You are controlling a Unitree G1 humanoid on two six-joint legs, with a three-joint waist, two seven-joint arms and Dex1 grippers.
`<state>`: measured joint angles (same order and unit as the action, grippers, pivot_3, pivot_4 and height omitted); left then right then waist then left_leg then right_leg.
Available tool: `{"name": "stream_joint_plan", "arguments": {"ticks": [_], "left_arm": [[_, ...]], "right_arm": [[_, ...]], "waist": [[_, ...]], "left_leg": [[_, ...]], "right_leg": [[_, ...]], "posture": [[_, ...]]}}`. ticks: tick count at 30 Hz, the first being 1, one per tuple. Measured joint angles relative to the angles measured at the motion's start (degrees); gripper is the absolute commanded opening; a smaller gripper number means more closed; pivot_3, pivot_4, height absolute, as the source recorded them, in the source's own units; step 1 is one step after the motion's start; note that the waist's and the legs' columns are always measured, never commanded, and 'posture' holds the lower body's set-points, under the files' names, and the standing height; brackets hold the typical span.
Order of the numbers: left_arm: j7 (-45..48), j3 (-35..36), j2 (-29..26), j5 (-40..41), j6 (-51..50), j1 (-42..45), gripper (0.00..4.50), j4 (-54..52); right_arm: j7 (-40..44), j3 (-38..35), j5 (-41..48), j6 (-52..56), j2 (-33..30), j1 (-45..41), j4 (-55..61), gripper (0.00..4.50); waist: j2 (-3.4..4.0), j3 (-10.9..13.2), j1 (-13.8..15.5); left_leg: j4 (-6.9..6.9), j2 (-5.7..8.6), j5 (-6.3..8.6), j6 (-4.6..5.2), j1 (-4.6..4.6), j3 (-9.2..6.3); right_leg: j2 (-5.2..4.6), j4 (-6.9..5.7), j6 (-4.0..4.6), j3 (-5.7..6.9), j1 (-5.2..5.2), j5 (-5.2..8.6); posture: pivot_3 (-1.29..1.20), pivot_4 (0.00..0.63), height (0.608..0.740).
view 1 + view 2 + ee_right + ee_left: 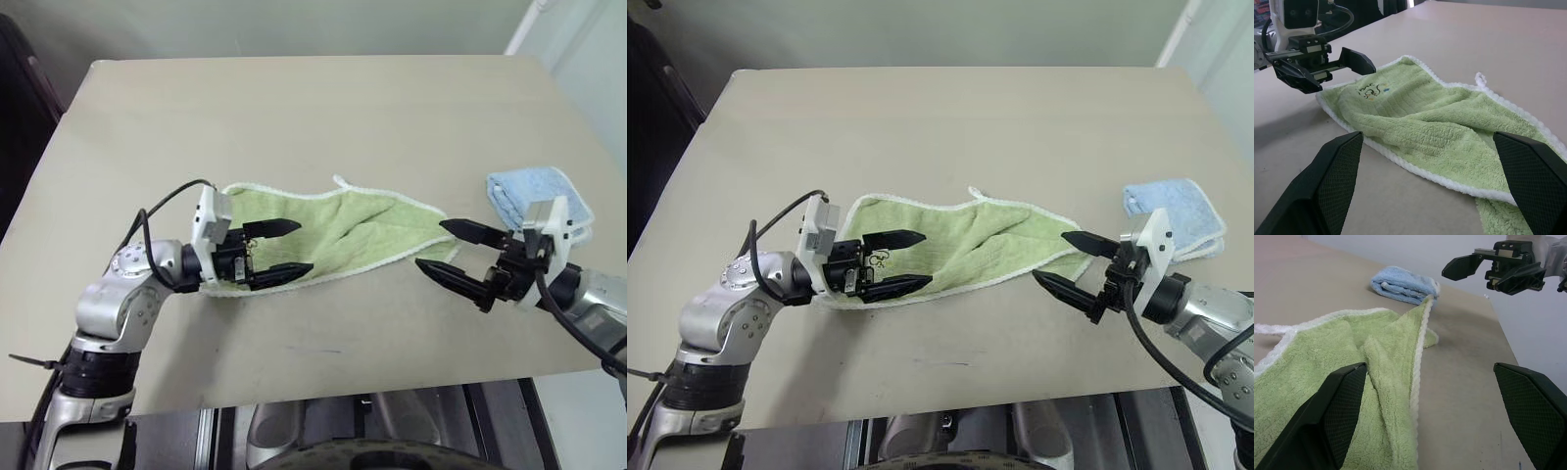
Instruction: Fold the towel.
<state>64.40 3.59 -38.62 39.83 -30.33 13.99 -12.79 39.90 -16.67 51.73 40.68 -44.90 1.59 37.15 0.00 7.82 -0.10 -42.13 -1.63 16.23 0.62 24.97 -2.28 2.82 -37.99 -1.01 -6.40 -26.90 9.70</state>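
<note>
Green towel [343, 233] crumpled, long axis running left-right

table [294, 108]: beige, matte top | wall [294, 24]: pale, plain | far left: dark furniture [20, 108]

Evenly lit, soft and a touch dim; faint shadows on the table [323, 117]; no glare; wrist views slightly soft up close.

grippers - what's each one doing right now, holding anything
Left gripper: open, holding nothing, over the towel's left end.
Right gripper: open, holding nothing, at the towel's right end.
</note>
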Motion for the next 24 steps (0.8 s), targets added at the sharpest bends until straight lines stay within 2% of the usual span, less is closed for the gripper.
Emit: {"name": "stream_joint_plan", "arguments": {"ticks": [13, 17, 24], "left_arm": [[0.14, 0.00, 1.36, -0.61, 1.43, -1.24, 4.50, 0.25], [-0.25, -0.22, 2.36, -1.77, 2.77, -1.86, 4.50, 0.48], [-1.28, -0.30, 3.74, -3.09, 4.23, -2.06, 4.50, 0.46]], "right_arm": [[-0.08, 0.01, 0.38, 1.76, -1.54, -3.20, -4.35, 4.49], [-1.32, 0.04, -0.16, 3.78, -1.96, -6.43, -8.86, 4.49], [-3.43, 2.24, -1.28, 9.09, -1.11, -17.23, -20.51, 4.49]], "waist": [[0.00, 0.00, 0.01], [0.00, 0.00, -0.04], [0.00, 0.00, -0.06]], "left_leg": [[0.00, 0.00, 0.00, 0.00, 0.00, -0.01], [0.03, 0.00, 0.00, 0.00, 0.01, -0.01], [0.04, -0.01, 0.00, 0.00, 0.00, -0.01]], "right_leg": [[0.00, 0.00, 0.00, -0.01, 0.00, 0.00], [0.00, -0.01, 0.02, -0.01, -0.04, -0.01], [0.00, -0.01, 0.03, -0.01, -0.05, -0.02]], "posture": [[0.00, 0.150, 0.703], [0.00, 0.150, 0.703], [0.00, 0.150, 0.703]]}}
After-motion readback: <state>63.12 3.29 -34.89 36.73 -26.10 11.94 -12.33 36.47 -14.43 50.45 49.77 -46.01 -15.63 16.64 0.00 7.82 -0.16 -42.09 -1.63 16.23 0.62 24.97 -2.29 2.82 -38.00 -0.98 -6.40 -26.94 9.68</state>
